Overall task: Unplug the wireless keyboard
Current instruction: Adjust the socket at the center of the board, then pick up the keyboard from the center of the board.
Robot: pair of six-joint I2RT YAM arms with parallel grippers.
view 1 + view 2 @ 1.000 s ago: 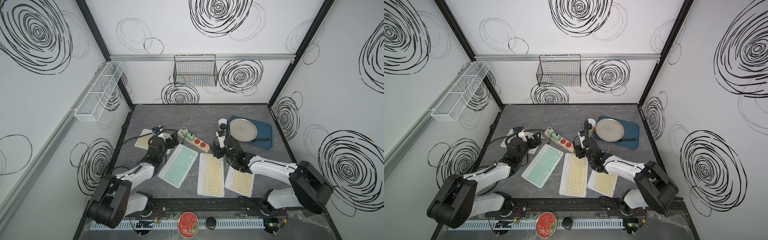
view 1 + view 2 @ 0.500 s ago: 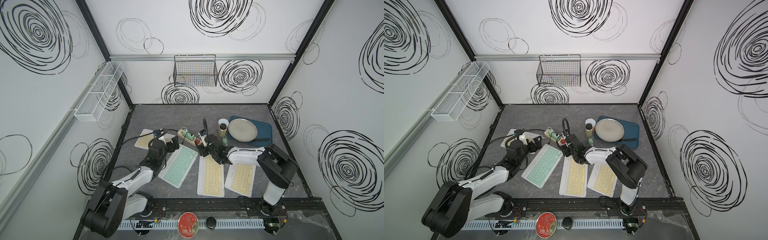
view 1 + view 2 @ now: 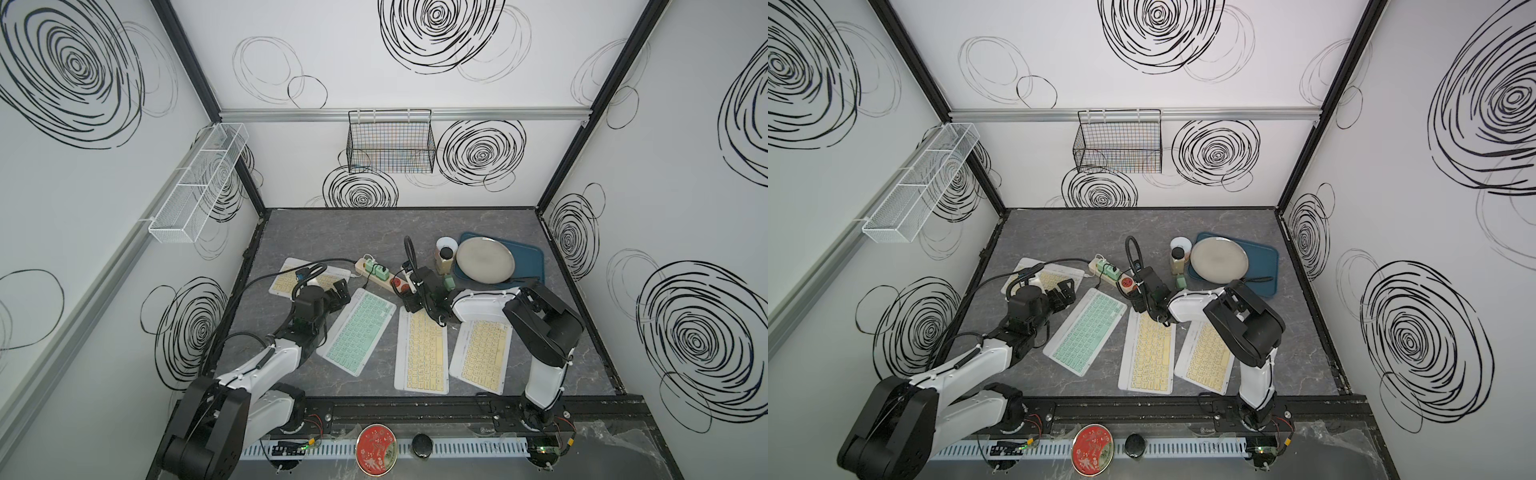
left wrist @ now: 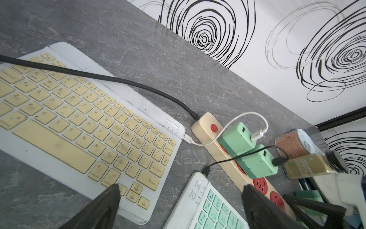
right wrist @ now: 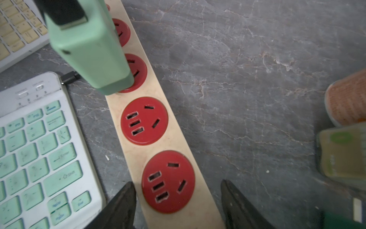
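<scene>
Plainly the right arm has come down. A second ago it reached toward the free end of the strip. Now the right gripper [image 5: 176,183] hangs over the free end of the strip [image 5: 130,152], jaws spread either side of the last red socket, holding nothing. The left gripper [image 4: 181,186] has barely shifted. It hovers wide open and empty between the yellow keyboard [image 4: 79,119] and the mint keyboard [image 5: 39,148].

I judge this an approach, with nothing unplugged yet. Two keyboards are wired. A black cable [image 5: 69,77] joins the mint one to the near charger [image 5: 89,49], and a white cable [image 4: 257,135] joins the yellow one to the far charger [image 4: 236,138]. Which is meant I cannot tell, though the right gripper points along the strip at the near charger.

On the worktop a bare keyboard [image 3: 422,353] and its twin [image 3: 482,355] lie cable-free. The bottle and a can [image 4: 291,142] stand just beside the strip. The chargers touch each other, so jaws closing on one would crowd the other. The strip looks loose and might lift with a pull.
</scene>
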